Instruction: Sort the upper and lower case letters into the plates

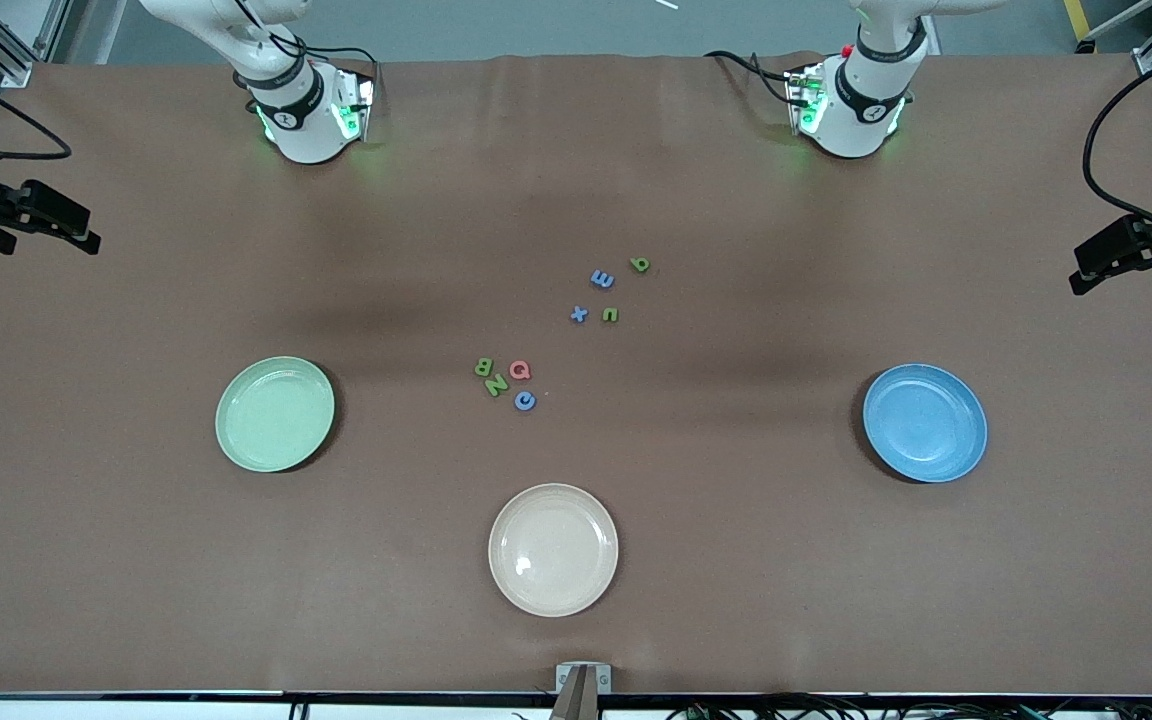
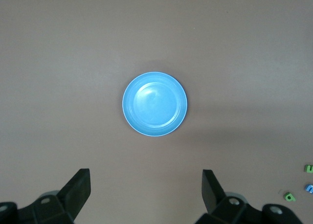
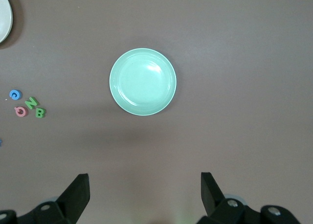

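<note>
Letters (image 1: 556, 335) lie loose mid-table, the mint plate (image 1: 274, 413) toward my right arm's end and the blue plate (image 1: 924, 422) toward my left arm's, while my left gripper (image 2: 145, 194) and right gripper (image 3: 145, 197) wait above them, fingers spread and empty.
</note>
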Available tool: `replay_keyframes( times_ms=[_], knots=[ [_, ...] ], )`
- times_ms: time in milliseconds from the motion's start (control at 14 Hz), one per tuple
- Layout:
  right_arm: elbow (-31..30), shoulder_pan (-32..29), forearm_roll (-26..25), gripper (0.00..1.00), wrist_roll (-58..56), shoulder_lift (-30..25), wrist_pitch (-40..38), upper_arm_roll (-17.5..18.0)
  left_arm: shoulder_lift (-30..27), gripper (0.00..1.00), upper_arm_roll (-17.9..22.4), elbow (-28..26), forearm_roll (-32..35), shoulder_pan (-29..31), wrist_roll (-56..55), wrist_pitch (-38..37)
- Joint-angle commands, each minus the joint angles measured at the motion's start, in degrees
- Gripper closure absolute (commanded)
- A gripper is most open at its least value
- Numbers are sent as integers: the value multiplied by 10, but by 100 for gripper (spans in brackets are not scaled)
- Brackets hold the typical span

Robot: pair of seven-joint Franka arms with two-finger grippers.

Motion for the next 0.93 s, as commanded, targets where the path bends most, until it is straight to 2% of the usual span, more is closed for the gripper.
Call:
replay_keyframes(
  times_ms=[0, 286, 645, 859],
  knots=[
    [-4, -6, -4, 0, -7, -7, -2, 3, -1, 0, 2, 3, -20, -2, -5, -6],
    [-4, -6, -4, 0, -7, -7, -3, 2, 5, 0, 1, 3, -25, -10, 9, -8],
    [-7, -6, -3, 0, -5, -8, -11, 3, 28, 0, -58, 2, -20, -32, 39, -21],
    [-7, -6, -3, 0, -5, -8, -12, 3, 51, 0, -63, -2, -20, -37, 40, -44]
  ],
)
